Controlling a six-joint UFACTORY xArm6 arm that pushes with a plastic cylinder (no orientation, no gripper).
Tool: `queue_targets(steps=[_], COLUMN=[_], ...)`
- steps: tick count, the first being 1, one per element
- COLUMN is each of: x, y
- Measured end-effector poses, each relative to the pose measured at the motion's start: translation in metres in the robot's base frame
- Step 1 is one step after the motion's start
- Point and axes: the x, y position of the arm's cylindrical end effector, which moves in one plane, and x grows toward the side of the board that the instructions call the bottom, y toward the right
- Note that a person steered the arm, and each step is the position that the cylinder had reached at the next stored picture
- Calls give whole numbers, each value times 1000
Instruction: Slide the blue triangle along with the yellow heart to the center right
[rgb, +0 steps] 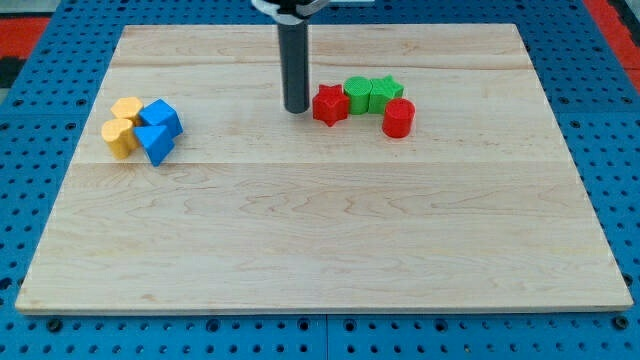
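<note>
The blue triangle (155, 144) lies at the view's left, touching a yellow heart-like block (119, 138) on its left. A second yellow block (127, 109) and a blue cube (161, 117) sit just above them in one tight cluster. My tip (296, 108) stands at the view's upper middle, far to the right of that cluster, just left of a red star (329, 104) and almost touching it.
To the right of the red star are two green blocks (359, 95) (385, 93) side by side, and a red cylinder (398, 118) just below them. The wooden board (320, 250) rests on a blue pegboard surface.
</note>
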Motion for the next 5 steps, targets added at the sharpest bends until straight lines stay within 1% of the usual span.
queue_targets(steps=[1,3,4,5], x=[32,92,89,86], y=[-52,-91,-170,-168])
